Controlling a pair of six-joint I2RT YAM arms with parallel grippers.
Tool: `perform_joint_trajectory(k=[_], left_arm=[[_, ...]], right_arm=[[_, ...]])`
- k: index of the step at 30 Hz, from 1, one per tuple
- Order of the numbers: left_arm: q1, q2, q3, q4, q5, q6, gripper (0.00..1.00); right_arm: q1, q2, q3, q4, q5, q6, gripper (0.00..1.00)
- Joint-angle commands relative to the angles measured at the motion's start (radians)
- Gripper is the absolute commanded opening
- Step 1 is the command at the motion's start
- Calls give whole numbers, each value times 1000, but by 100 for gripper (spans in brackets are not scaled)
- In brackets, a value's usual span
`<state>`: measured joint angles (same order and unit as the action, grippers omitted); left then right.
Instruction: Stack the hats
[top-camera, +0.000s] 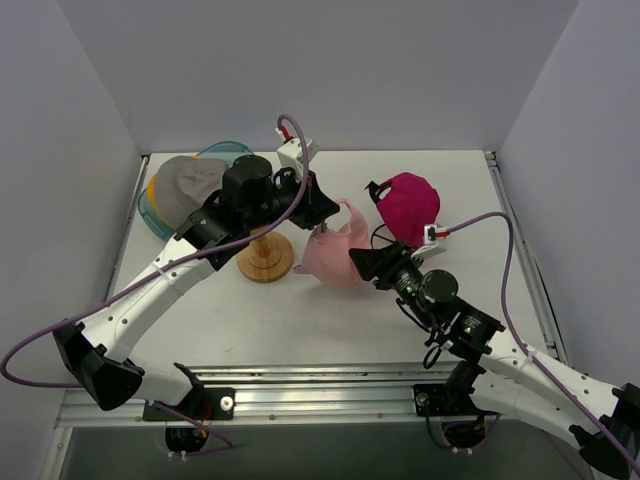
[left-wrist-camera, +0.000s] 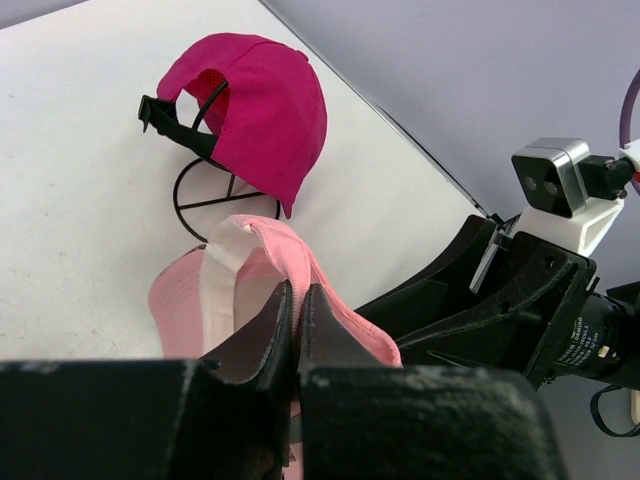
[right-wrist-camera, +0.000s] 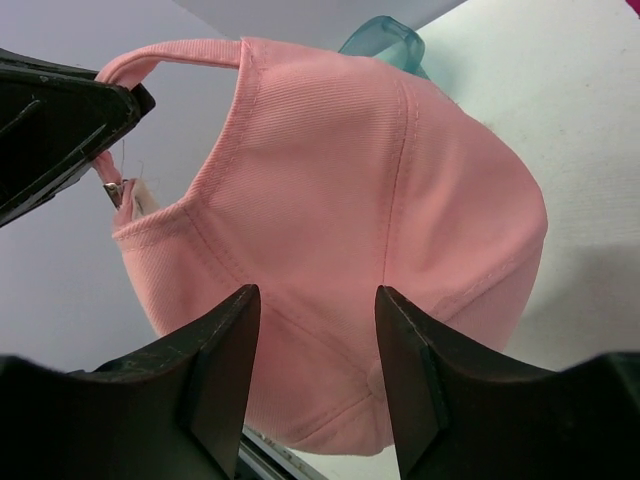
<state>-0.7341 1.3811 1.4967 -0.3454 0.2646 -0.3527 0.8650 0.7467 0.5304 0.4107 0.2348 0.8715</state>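
The white table fills the floor of the view. Back-left, the teal tub carries the grey cap. Back-right, the magenta cap perches on a wire frame. In the centre, the light pink cap hangs in the air beside the wooden stand, its back strap pinched tight in the left tool. The right tool is partly open, facing the pink crown.
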Motion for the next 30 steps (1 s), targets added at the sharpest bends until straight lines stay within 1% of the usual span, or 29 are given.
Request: perform_joint_trajectory(k=[1,6,13,16,21,30], left_arm=[[-14,-2,46,60,-45,21,3],[-31,-7,43,79,-76,24,2],[-48,-30,53,74,-146,38,2],[-54,-40,39,82,-169,40,2],[-64,-57,13,92,-247,47,2],[-70,-68,-1,121,-246,41,2]], right_arm=[[6,-3,-4,-18,61,-2,45],[6,-3,-12,-55,130,-2,44],[6,16,-24,-32,117,11,44],[8,20,-30,-23,109,17,42],[11,29,-43,-13,113,21,39],[14,43,-55,68,97,20,36]])
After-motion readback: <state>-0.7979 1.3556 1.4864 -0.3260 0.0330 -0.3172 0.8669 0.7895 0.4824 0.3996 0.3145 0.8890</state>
